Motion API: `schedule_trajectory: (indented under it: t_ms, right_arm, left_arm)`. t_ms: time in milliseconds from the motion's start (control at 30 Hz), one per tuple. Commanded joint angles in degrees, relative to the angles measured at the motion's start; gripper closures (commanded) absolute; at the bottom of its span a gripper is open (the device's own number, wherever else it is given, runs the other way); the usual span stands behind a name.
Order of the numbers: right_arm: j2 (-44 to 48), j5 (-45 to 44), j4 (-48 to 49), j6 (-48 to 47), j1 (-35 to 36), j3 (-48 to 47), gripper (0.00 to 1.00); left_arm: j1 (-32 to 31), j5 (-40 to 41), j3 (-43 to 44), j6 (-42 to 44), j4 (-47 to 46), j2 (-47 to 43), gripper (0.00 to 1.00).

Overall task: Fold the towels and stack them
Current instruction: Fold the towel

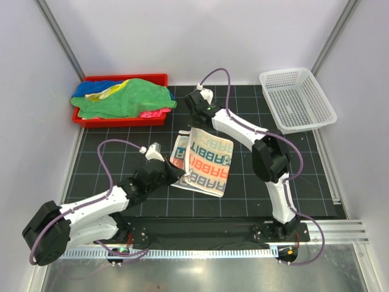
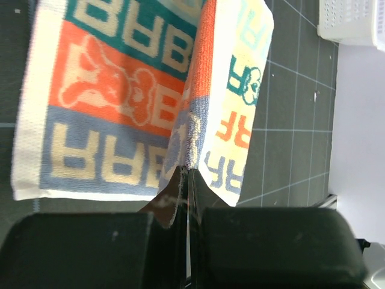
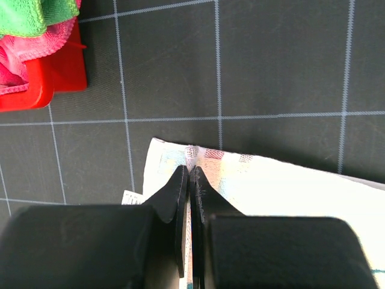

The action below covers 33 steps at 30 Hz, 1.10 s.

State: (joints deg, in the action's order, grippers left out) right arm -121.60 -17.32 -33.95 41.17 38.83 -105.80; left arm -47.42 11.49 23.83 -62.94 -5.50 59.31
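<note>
Between the pressed-together pads of the left end effector [image 2: 185,174]: a raised fold of the printed towel [image 1: 203,161], pinched at its near edge. Clamped in the right end effector [image 3: 190,171]: the far hem, low over the bench [image 1: 292,176]. Mid-fold, by the look of it (one flap seems doubled over). Next, probably: carry both pinched edges across together, lay flat, let go. Well beyond the left end effector, unfolded, a heap [image 1: 121,100] in the tray [image 1: 161,78].
</note>
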Motion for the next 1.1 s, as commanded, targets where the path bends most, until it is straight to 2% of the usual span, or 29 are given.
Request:
schedule_trajectory:
  t_ms: [0,267,633,1067]
  right_arm:
    - [-1.61,-3.34,1.26,1.54,0.19,-4.41,0.99]
    - [-5.75,-2.54,0.56,2.43,0.99,-8.28,0.99]
    - [-9.0,-1.75,2.23,3.74,1.86,-8.64,0.99]
    - [-9.0,-2.72,0.65,3.39,2.74,-11.8,0.99]
  left_arm:
    - [0.92,0.47,-1.33,-0.78,2.95,-1.65,1.0]
    - [4.09,-0.58,-2.21,-0.43,3.65,-1.31,1.0]
    - [5.85,-1.29,-4.5,-0.96,1.19,2.56,1.0]
    - [6.11,-1.29,-5.29,-1.49,2.33,-0.33,1.0]
